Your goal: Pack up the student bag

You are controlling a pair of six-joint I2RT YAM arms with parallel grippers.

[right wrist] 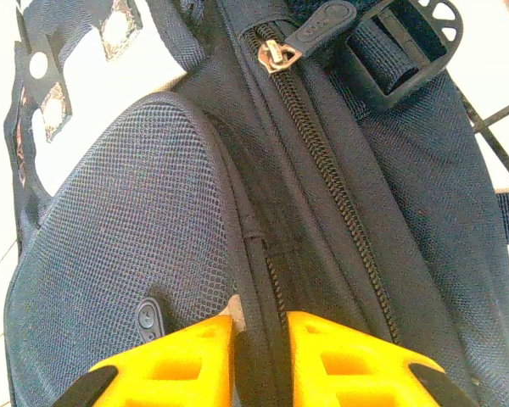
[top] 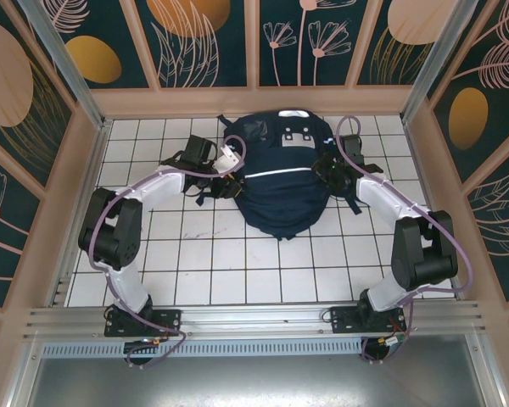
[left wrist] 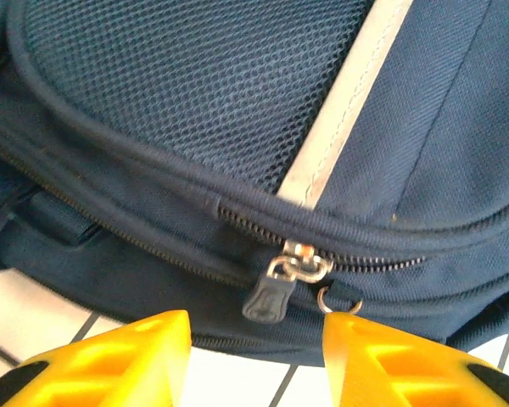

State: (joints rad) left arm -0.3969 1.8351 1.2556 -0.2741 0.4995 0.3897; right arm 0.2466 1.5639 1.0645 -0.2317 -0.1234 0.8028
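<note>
The student bag (top: 280, 182), a navy backpack with a white stripe, lies on the tiled table at the back centre. My left gripper (top: 229, 163) is at its left side. In the left wrist view that gripper (left wrist: 256, 356) is open, and a dark zipper pull (left wrist: 276, 297) hangs from its metal slider (left wrist: 304, 259) just beyond the gap between the yellow fingers (left wrist: 110, 356). My right gripper (top: 327, 165) is at the bag's right side. In the right wrist view it (right wrist: 261, 356) is shut on a dark piped seam (right wrist: 256, 280) of the bag, beside the mesh pocket (right wrist: 119, 220).
The white tiled table (top: 195, 254) is boxed in by wooden walls on three sides, with a metal rail (top: 254, 318) along the near edge. Dark straps (top: 205, 191) trail off the bag's left side. A black buckle (right wrist: 407, 42) and another zipper pull (right wrist: 318, 25) sit near the bag's top.
</note>
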